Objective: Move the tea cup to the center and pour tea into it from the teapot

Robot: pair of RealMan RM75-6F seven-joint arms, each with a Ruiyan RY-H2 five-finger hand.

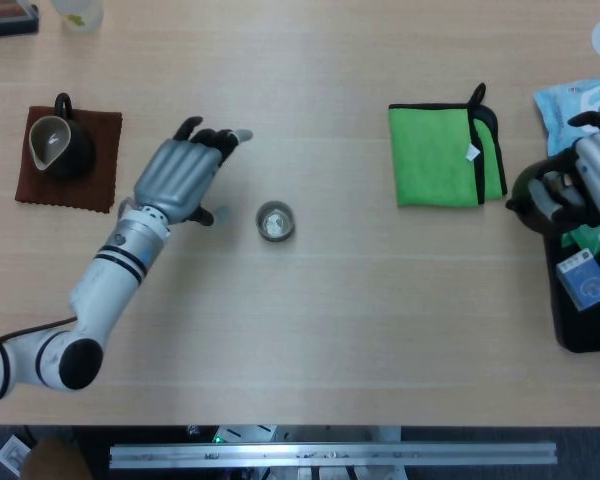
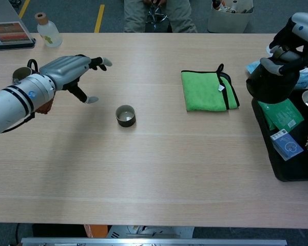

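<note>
The small dark tea cup [image 1: 275, 221] [image 2: 126, 115] stands alone and upright on the table, left of its middle. My left hand [image 1: 180, 178] [image 2: 72, 69] hovers to the cup's left, open with fingers spread, touching nothing. At the far right my right hand [image 1: 592, 175] [image 2: 296, 37] grips the black teapot [image 1: 529, 196] [image 2: 269, 84] from above and holds it in the air, over the left edge of the black tray [image 1: 578, 338] [image 2: 281, 171].
A dark spouted pitcher [image 1: 60, 145] sits on a brown mat [image 1: 92, 172] at the far left. A folded green cloth [image 1: 445, 155] [image 2: 209, 90] lies right of centre. The tray holds packets and a blue box. A bottle [image 2: 47, 31] stands at the back left.
</note>
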